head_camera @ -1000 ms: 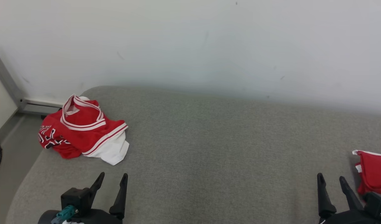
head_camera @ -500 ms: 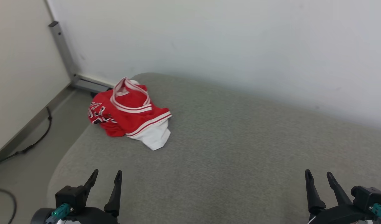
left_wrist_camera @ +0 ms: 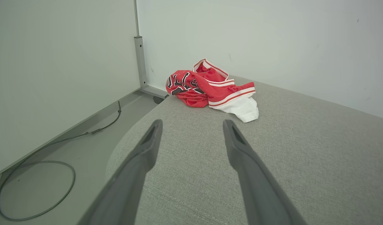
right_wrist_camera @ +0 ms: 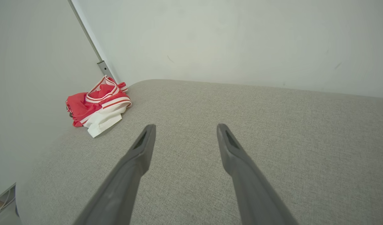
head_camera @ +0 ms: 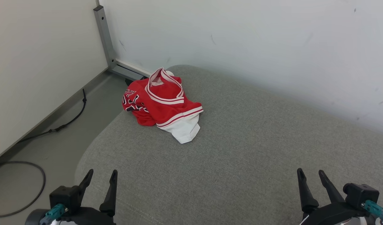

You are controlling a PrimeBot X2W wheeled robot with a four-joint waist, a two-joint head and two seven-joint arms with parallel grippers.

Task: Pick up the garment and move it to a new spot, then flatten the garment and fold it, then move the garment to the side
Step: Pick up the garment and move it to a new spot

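A crumpled red garment (head_camera: 161, 103) with white trim and a white part lies bunched at the far left corner of the grey cushioned surface (head_camera: 241, 150). It shows ahead in the left wrist view (left_wrist_camera: 210, 89) and at the far left in the right wrist view (right_wrist_camera: 97, 104). My left gripper (head_camera: 101, 173) is open at the near left edge of the surface, well short of the garment. My right gripper (head_camera: 310, 172) is open at the near right, far from it. Both hold nothing.
A pale wall (head_camera: 257, 40) runs behind the surface. A grey metal post (head_camera: 105, 37) stands in the corner behind the garment. A black cable (head_camera: 38, 175) loops on the floor to the left, beyond the surface's rounded edge.
The head camera has swung to the left, so the garment sits nearer the middle of its view and more floor shows. Another red cloth at the right edge left the picture. Both grippers stayed open.
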